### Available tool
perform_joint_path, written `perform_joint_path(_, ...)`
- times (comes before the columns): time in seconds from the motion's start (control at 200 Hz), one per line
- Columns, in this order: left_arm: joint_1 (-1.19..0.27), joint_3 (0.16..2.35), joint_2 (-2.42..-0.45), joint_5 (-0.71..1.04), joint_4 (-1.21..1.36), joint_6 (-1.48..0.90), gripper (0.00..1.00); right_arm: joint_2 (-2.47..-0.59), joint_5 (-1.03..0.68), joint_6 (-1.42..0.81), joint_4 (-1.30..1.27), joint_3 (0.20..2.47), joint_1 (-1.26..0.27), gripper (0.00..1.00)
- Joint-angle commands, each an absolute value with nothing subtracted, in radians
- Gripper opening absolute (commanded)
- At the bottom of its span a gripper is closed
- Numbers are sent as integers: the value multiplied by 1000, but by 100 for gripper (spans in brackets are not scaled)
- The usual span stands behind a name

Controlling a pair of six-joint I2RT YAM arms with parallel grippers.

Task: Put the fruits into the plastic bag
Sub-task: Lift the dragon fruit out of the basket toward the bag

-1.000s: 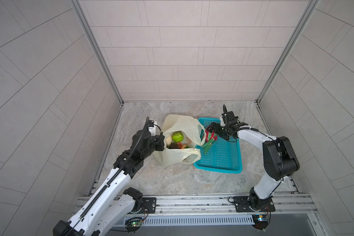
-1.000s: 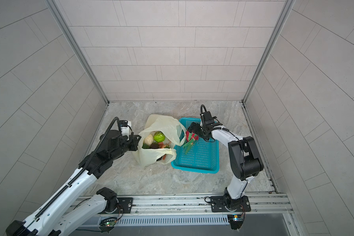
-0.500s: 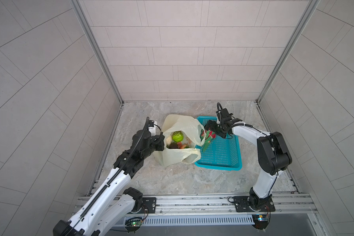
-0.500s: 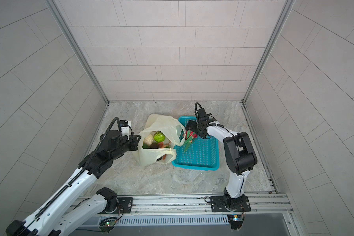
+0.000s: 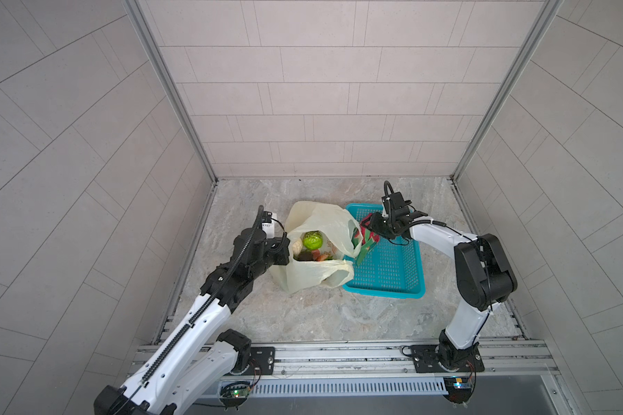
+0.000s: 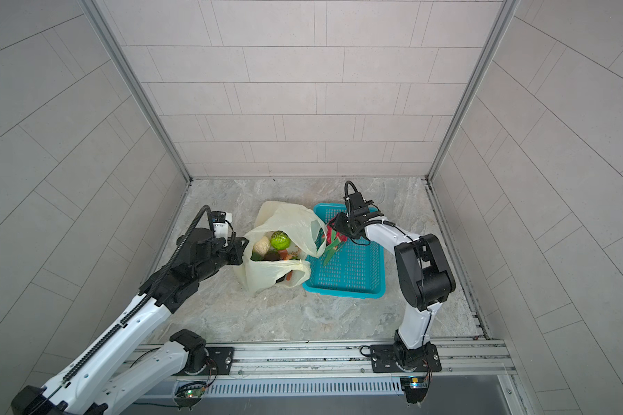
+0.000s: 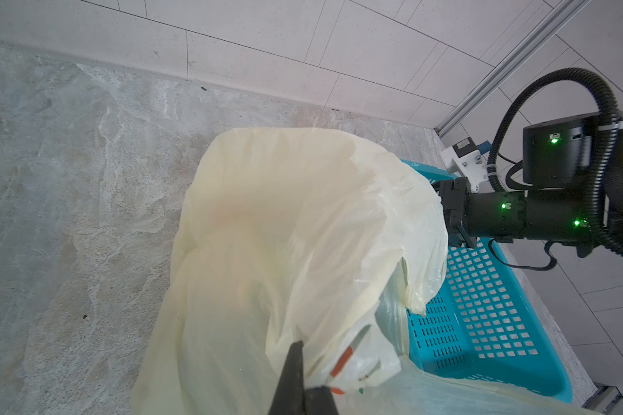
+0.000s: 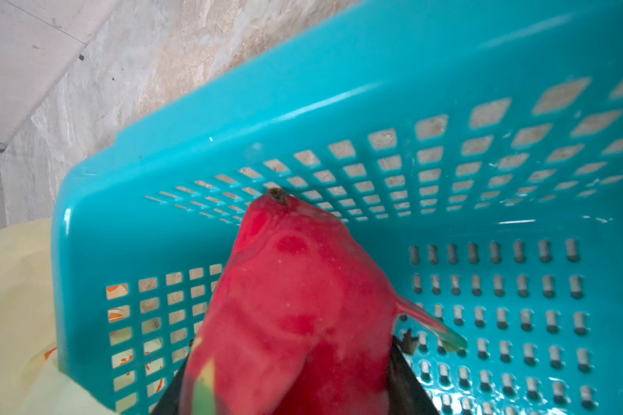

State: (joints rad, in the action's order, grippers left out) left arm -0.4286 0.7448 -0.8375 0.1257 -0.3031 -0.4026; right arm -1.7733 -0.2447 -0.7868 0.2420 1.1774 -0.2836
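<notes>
Top views first: the plastic bag [image 5: 315, 251] sits on the marble floor right against the teal basket [image 5: 392, 267], touching its left edge, mouth up. A bright green ball [image 5: 312, 240] and a few other fruits are already inside. The left gripper [image 5: 283, 248] is pressed together on the bag's rim on its left side, holding the mouth open. The right gripper [image 5: 369, 230] is down at the basket's far left corner, around the dragon fruit [image 6: 333, 239], which lies in the basket just beside the bag wall.

Left wrist view: mostly crinkly bag, with its raised far wall standing between this camera and the right arm. The dark fingers [image 7: 292, 377] are pinching the plastic.

Right wrist view: red dragon fruit [image 8: 295, 309] fills the frame, between the dark jaws, stem end at the basket wall. Jaws look like they're clamping its body, though I can't see the contact cleanly.

My take on the grab: squeeze the fat body, not the floppy green tips, then lift high enough to clear both the basket rim and that tall bag wall before swinging over the mouth.
</notes>
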Motion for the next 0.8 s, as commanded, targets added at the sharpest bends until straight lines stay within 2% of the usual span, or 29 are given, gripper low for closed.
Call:
perform_joint_path(0.0, -431, 752, -837, 124, -299, -388, 0, -1737, -234, -769, 340, 1135, -266, 21)
perform_joint_path(0.175, -431, 748, -831, 125, -299, -388, 0, -1605, -241, -718, 394, 1137, -253, 15)
perform_joint_path(0.395, -431, 742, -824, 136, -295, -388, 0, -1445, -248, -571, 488, 1197, -254, 15)
perform_joint_path(0.535, -432, 741, -825, 153, -286, -387, 0, -1351, -313, -466, 485, 1244, -275, 16)
perform_joint_path(0.681, -432, 744, -833, 171, -273, -388, 0, -1247, -337, -405, 357, 1228, -369, 17)
perform_joint_path(0.796, -432, 745, -836, 190, -260, -391, 0, -1246, -323, -351, 333, 1257, -480, 19)
